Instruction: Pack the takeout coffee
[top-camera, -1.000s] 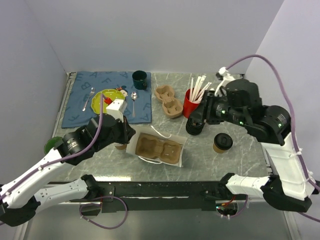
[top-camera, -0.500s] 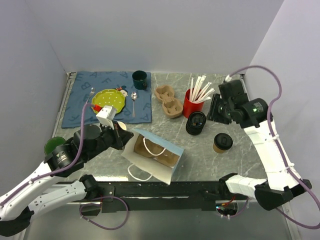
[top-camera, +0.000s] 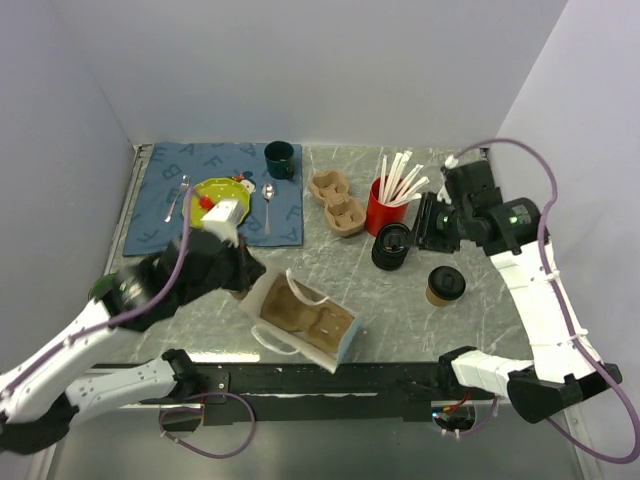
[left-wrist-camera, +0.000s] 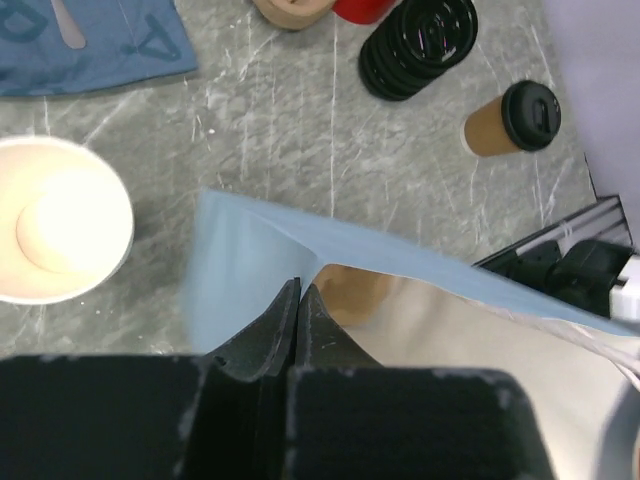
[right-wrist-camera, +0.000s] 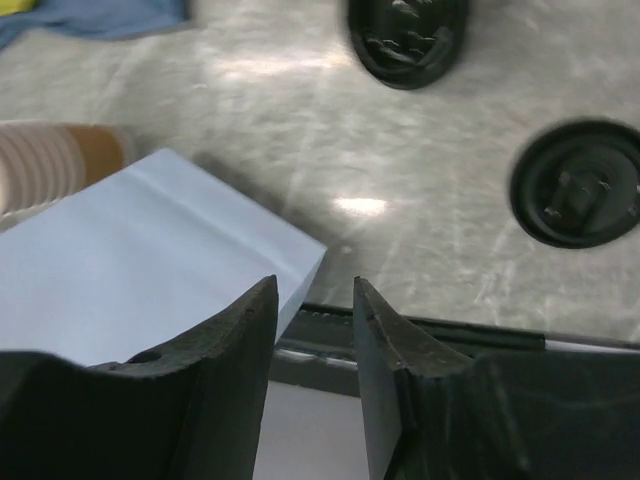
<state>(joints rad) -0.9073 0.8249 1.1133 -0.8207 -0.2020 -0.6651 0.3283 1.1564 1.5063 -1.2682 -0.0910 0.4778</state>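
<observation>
While the left gripper (left-wrist-camera: 299, 292) has its jaws pressed together on the rim of the paper bag (left-wrist-camera: 250, 270), the right gripper (right-wrist-camera: 314, 292) hangs with its jaws spread and nothing between them.

Bag: thin pale-blue paper with flat creased panels and white cord handles. It is tipped over with its mouth open. A moulded-pulp cup tray (top-camera: 312, 318) sits inside, brown and matte with round wells.

Takeout coffee (top-camera: 443, 285): brown kraft cup with a round black plastic lid, upright on the grey marbled table (top-camera: 400, 320). It stands near the right gripper on its near side and is not touched. From the left gripper it is well apart, on the far side of the bag.

A stack of glossy black lids (top-camera: 392, 245) sits just beside the right gripper's tips. A lidless paper cup (left-wrist-camera: 60, 235) with a white inside stands upright just beside the left gripper.

Left arm: it reaches low and diagonally from its base, with the wrist dipped onto the bag edge.

Right arm: the elbow is high and the forearm reaches over the table, with the wrist bent toward the lids.

A ribbed tan shape (right-wrist-camera: 50, 170) past the bag in the right wrist view is possibly stacked cups, but it is too blurred to tell.
</observation>
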